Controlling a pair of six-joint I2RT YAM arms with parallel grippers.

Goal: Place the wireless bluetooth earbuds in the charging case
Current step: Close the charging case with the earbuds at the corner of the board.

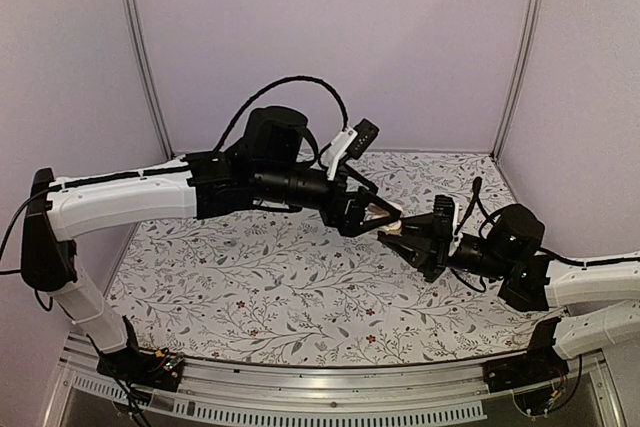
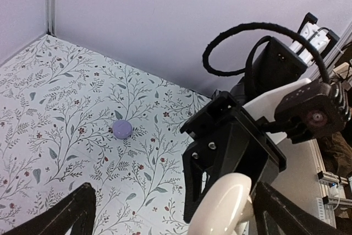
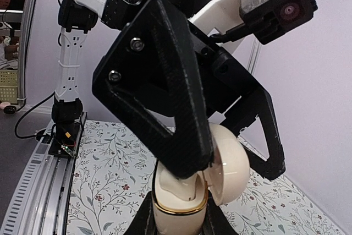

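While the right gripper (image 3: 181, 221) clamps the cream rounded gold-rimmed charging case (image 3: 181, 191), lid hinged open, the left gripper (image 1: 375, 215) stands wide, fingers straddling that lid. Case axis points from right fingers toward left gripper. Wireless earbuds: cannot make out. Small purple rounded case (image 2: 121, 129) lies on the table, well apart.

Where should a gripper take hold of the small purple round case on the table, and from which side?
Probably from straight above, closing across its rounded sides. The purple case lies flat and low on the table, with bare cloth all around it, so any direction across should serve.
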